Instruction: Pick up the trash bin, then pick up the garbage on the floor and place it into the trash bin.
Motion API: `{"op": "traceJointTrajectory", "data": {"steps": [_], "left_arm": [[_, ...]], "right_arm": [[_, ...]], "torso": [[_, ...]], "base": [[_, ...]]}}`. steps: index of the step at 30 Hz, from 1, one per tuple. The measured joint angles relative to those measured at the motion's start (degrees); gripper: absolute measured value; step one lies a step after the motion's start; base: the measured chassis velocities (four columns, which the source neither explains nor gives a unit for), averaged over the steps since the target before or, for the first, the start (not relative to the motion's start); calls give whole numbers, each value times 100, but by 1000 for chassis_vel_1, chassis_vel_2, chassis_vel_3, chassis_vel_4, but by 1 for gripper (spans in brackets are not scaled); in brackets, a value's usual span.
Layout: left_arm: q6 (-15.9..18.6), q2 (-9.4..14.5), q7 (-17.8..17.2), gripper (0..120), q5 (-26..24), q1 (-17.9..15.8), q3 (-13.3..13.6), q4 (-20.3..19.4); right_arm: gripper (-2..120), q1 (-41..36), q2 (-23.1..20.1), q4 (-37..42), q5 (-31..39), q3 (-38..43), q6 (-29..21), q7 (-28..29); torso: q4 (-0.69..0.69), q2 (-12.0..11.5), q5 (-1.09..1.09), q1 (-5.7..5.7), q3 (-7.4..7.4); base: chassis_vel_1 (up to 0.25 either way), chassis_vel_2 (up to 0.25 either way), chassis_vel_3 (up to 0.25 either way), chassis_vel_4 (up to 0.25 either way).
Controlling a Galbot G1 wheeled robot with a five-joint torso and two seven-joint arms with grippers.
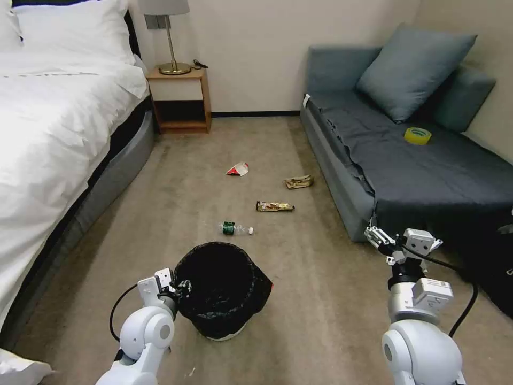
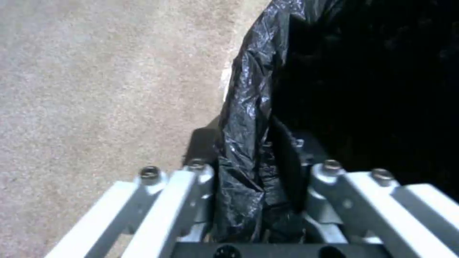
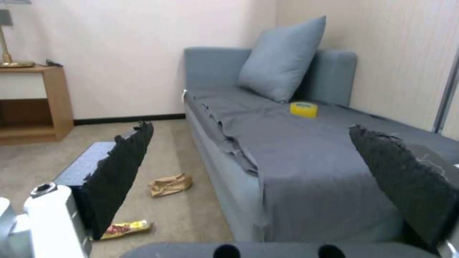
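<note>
My left gripper [image 1: 179, 289] was closing on the near left rim of the trash bin [image 1: 222, 289], one finger outside and one inside, around the black bag liner [image 2: 249, 150] folded over the edge. In my left wrist view the crinkled plastic ran straight up between the two fingers [image 2: 200, 172], with bare carpet [image 2: 95, 89] on the outer side and the dark inside of the bin on the other. The bin stood upright on its white base on the carpet right in front of me.

My right gripper [image 1: 386, 243] hung in the air off to my right, near the front corner of the grey sofa [image 1: 427, 166], fingers spread wide and holding nothing. Its black pads [image 3: 119, 172] framed the sofa in the right wrist view.

The garbage lay scattered on the carpet beyond the bin. The clear bottle [image 1: 235, 229] with the green label was nearest, just past the bin's far rim. Farther out was the brown-yellow wrapper [image 1: 274, 206], then the tan paper wad [image 1: 298, 182] close to the sofa's edge, and the red-and-white carton scrap [image 1: 238, 169] farthest off. A yellow tape roll [image 1: 417, 135] sat on the sofa seat below the cushion [image 1: 411, 69].
</note>
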Motion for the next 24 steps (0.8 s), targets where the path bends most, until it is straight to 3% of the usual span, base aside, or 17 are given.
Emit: {"op": "traceJointTrajectory", "data": {"steps": [3, 5, 10, 17, 21, 24], "left_arm": [[1, -1, 0, 19, -37, 11, -13, -7], [6, -21, -20, 5, -137, 25, -49, -36], [30, -79, -32, 4, -209, 72, -122, -144], [73, -168, -38, 3, -203, 259, -371, -824], [64, -163, -24, 3, 61, 462, -638, -1473], [64, -141, -7, 3, 164, 588, -779, -1724]], "right_arm": [[100, 0, -2, -2, 2, 2, 10, 6], [100, -1, -6, -2, 20, 3, 27, 16], [100, -9, -14, -1, 58, 3, 30, 62], [100, -12, -54, 86, 329, -6, 120, 175], [100, -8, -103, 114, 472, 1, 275, 172], [100, -27, -130, 142, 545, -6, 309, 171]], "torso": [[0, 0, 0, 0, 0], [1, 0, -1, 0, 0], [-1, -1, -5, 0, 1], [-2, -1, -4, 0, 2], [-2, -1, -2, 0, 1], [-1, -1, -2, 0, 1]], "base": [[0, 0, 0, 0], [0, 0, 0, 0], [0, 0, 0, 0], [0, 0, 0, 0], [0, 0, 0, 0], [0, 0, 0, 0]]}}
